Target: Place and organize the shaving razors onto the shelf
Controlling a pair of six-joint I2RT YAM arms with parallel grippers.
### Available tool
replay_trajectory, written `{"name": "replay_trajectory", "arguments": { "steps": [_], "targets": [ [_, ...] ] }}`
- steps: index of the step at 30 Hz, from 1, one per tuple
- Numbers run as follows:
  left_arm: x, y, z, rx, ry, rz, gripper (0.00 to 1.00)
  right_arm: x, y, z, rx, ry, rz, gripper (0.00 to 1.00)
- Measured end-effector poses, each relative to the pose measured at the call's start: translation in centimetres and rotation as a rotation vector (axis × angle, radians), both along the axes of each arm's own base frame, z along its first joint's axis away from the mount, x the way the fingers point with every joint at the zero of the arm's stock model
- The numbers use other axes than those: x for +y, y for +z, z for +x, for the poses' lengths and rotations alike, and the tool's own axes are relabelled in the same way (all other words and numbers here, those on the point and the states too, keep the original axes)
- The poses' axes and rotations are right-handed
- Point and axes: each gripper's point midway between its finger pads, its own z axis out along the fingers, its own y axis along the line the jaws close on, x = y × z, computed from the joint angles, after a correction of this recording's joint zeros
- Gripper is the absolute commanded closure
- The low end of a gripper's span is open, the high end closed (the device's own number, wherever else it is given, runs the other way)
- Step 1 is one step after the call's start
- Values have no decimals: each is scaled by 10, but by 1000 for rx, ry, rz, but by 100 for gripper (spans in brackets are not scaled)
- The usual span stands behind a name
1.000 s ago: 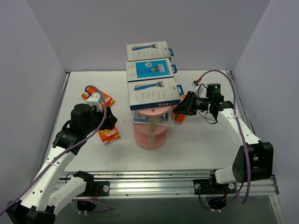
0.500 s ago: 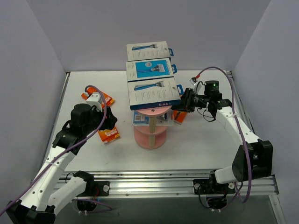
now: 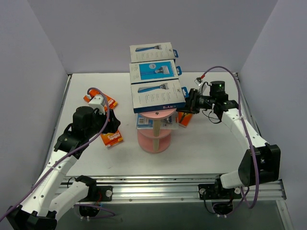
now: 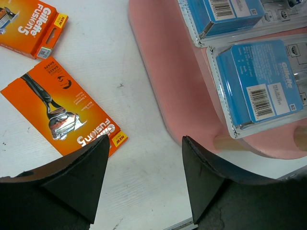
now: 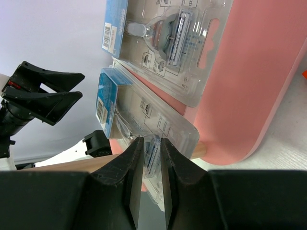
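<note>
While the right gripper (image 5: 148,160) is narrow, poised just above the edge of a clear blister pack (image 5: 144,112) lying on a lower pink tier of the shelf (image 5: 240,96), I see a second pack (image 5: 168,38) crowding it, upper centre of frame. White-and-blue boxes (image 3: 157,96) overhang from the top tier. Left gripper (image 4: 144,177) is wide and empty over the table (image 4: 144,96), with an orange card (image 4: 62,108) at left.

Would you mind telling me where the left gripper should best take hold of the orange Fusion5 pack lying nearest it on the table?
Probably across its narrow width at mid-length, coming straight down from above. The orange Fusion5 pack lies flat on the table, so only its two long edges offer purchase; the open left gripper would need turning to straddle them.
</note>
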Motion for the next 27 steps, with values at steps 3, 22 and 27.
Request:
{"name": "replay_trajectory", "arguments": {
  "steps": [3, 22, 27],
  "targets": [
    [0, 0, 0, 0, 0, 0, 29, -2, 0, 0, -1, 1, -7, 83],
    [-1, -2, 1, 6, -2, 1, 29, -32, -29, 2, 33, -68, -119, 92],
    [-1, -2, 0, 6, -4, 0, 29, -36, -37, 2, 43, -80, -145, 94]
  ]
}}
